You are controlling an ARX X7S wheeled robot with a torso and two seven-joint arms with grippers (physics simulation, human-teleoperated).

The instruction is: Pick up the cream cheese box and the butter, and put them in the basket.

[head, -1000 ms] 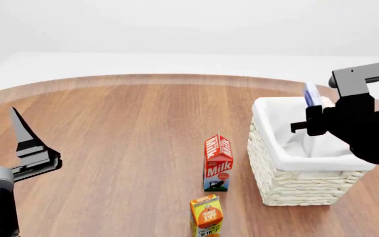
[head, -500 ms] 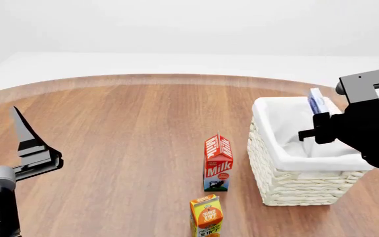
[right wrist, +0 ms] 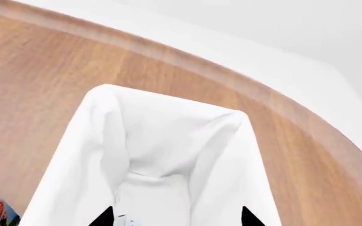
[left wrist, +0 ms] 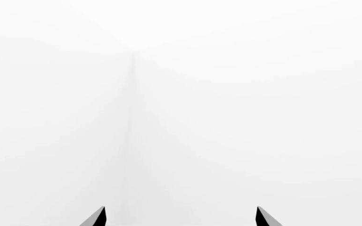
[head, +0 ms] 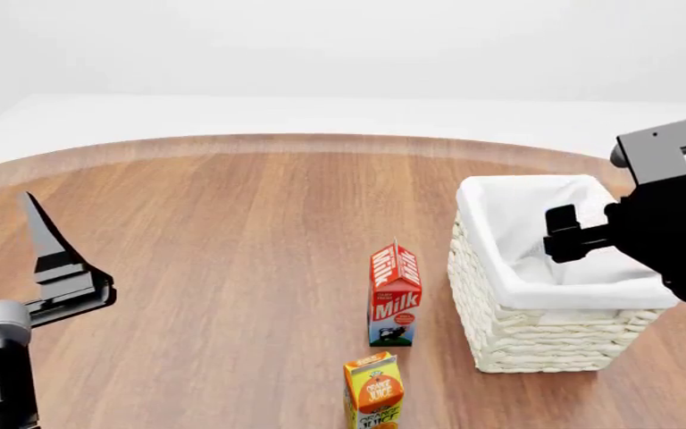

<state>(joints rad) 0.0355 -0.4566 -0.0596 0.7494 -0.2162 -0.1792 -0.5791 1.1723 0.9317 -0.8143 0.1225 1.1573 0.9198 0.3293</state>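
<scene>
The left gripper (head: 46, 259) is showing only dark finger tips (left wrist: 97, 217), spread apart around nothing. The milk carton (head: 395, 294) and juice carton (head: 374, 390) (cut off below) are standing beside the cream wicker basket (head: 546, 338), white liner folded over. The right gripper (right wrist: 175, 217) is hovering above it, open, empty. Neither cheese box nor butter is showing clearly.

The basket (head: 546, 344) is showing cream-white woven wicker, with a plain white cloth liner (right wrist: 162, 155) folding over its rim. The milk carton (head: 395, 293) is wearing red with white lettering and a blue-green base. The orange juice carton (head: 374, 391) is showing orange and yellow. The table (head: 236, 241) is displaying brown wood grain. The right gripper (head: 575, 234) and left gripper (head: 51, 268) are appearing black and grey.
</scene>
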